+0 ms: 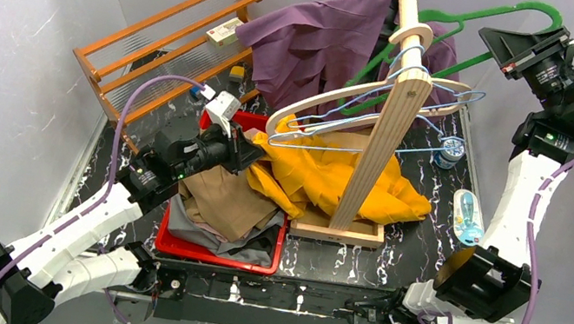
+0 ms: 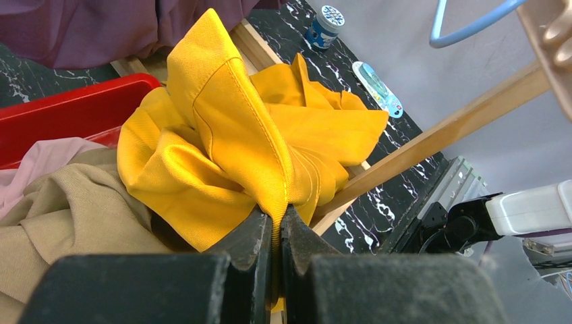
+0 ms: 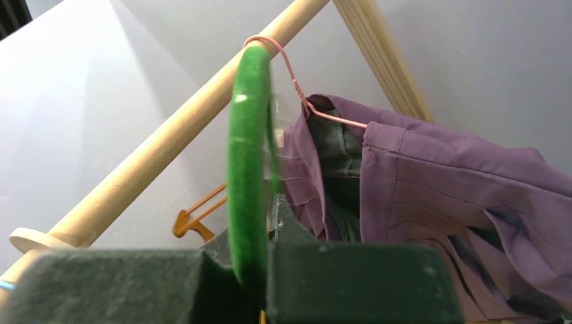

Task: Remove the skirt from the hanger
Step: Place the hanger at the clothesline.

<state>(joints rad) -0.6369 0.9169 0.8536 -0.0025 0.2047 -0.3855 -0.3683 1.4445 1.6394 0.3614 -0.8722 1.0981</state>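
Skirt off the green hanger, heaped at the foot of the wooden rack.
You had the left gripper clenched on a yellow fold of it, the cloth pinched between both fingers. The rest lay crumpled across the rack's base and over the rim of the red bin, touching the tan garment piled inside. Your right gripper was clamped on the hanger, holding it high by the top rail, well apart from the skirt, beside the purple garment on its pink wire hanger.
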